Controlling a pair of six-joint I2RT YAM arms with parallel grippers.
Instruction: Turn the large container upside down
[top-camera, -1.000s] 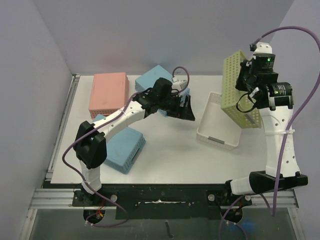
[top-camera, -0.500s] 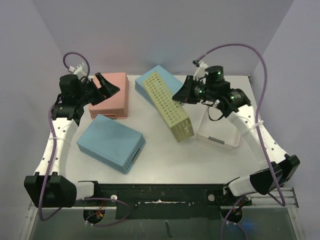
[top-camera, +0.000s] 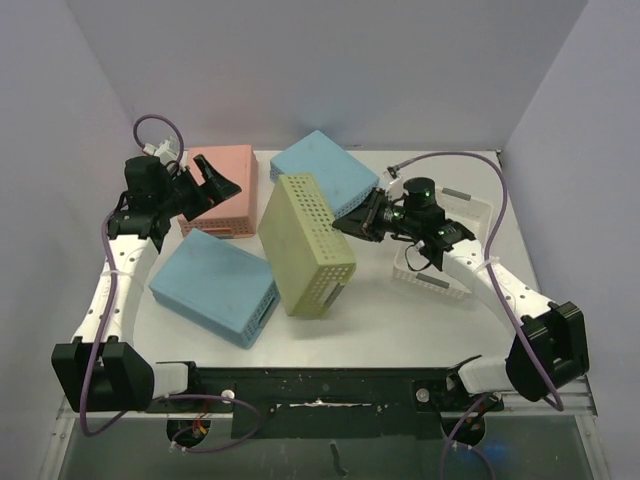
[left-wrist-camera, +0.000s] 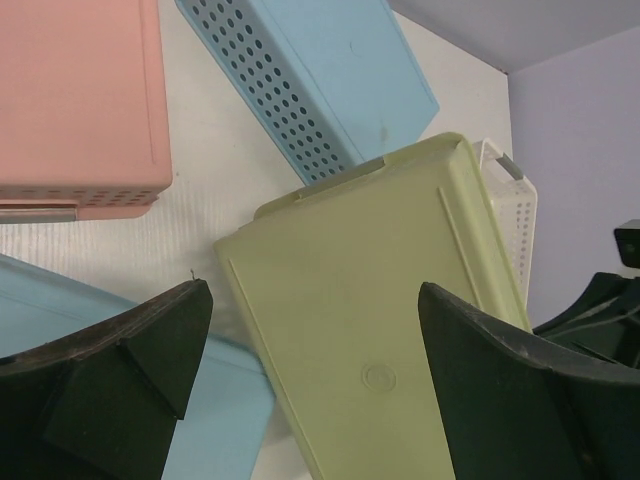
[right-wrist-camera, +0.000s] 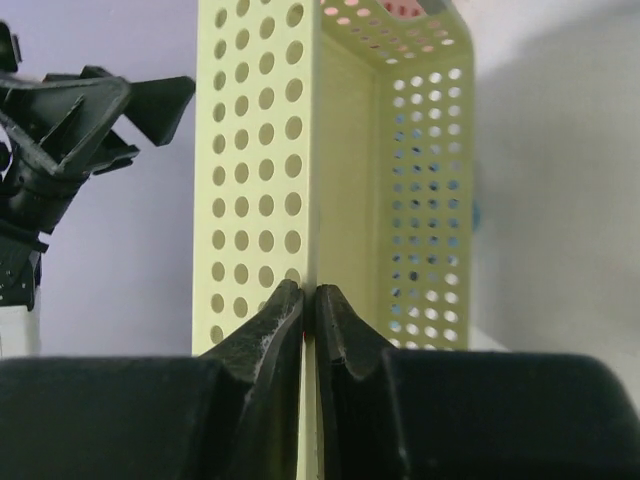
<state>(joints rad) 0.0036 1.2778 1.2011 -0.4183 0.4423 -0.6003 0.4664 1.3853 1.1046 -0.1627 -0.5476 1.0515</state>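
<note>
The right end effector (right-wrist-camera: 304, 300) is pinched almost fully shut on a thin perforated wall of the large container (top-camera: 300, 240). In the right wrist view both fingers (right-wrist-camera: 262, 335) press flat against either side of that wall. The yellow-green container sits in the middle of the top frame, tilted. Its solid base faces up and toward the left, and one holed side faces the lower right. Its lower end reaches the desk (top-camera: 400, 325), and its left edge overlaps the lower blue bin (top-camera: 210, 285) at the lower left of the frame. Just right of the gripped wall, a white basket (top-camera: 455, 275) lies beneath the right arm. The left end effector (top-camera: 222, 186) hangs spread wide open with nothing between its fingers, in the upper left of the frame over the pink bin (top-camera: 225, 165). Its wrist camera looks down on the container's smooth base. The upper blue bin (top-camera: 320, 160) lies behind the container near the back wall, with its solid base facing up.
</note>
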